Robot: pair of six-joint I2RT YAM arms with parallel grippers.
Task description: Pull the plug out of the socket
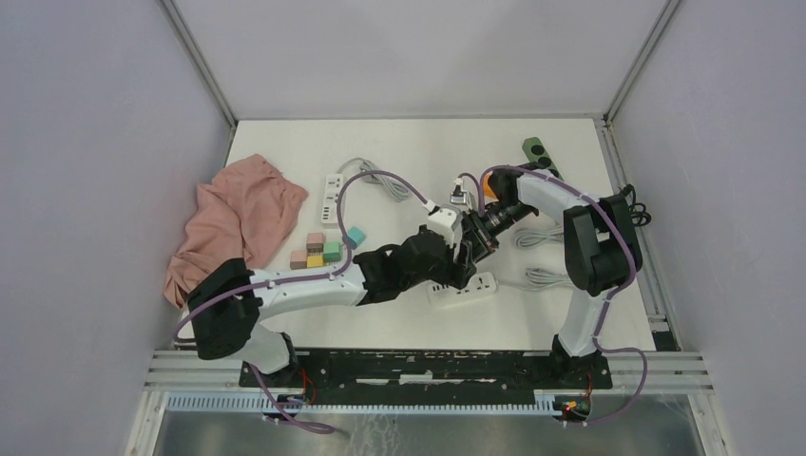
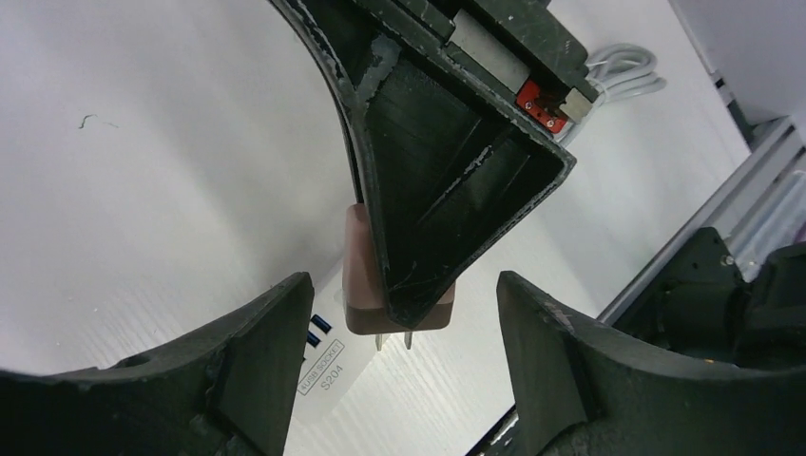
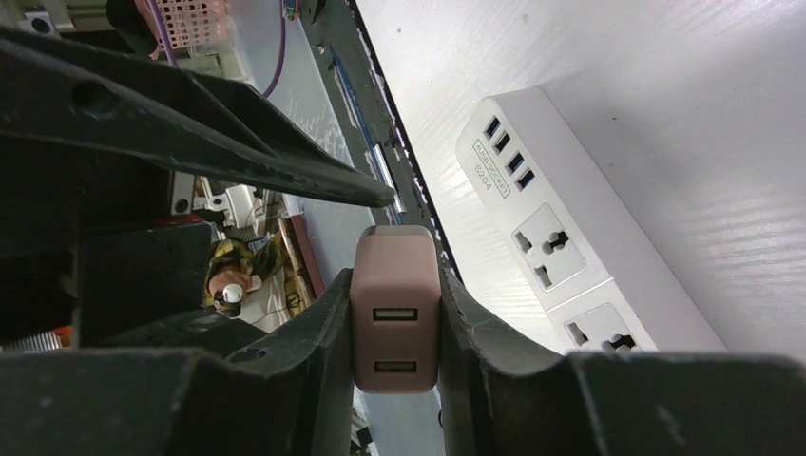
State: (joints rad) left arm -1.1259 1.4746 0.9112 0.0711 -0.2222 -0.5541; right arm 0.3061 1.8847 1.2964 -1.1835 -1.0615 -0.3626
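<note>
Right wrist view: the right end effector is clamped tight on the brown plug, one finger on each side face, two USB ports facing the camera. Left wrist view: the plug's two prongs are bare, clear of the white socket strip, which lies on the table just beneath. The left end effector stands spread, its fingers flanking the plug without touching it.

brown plug (two usb ports) — prongs bare, clear of the white socket strip.
</note>
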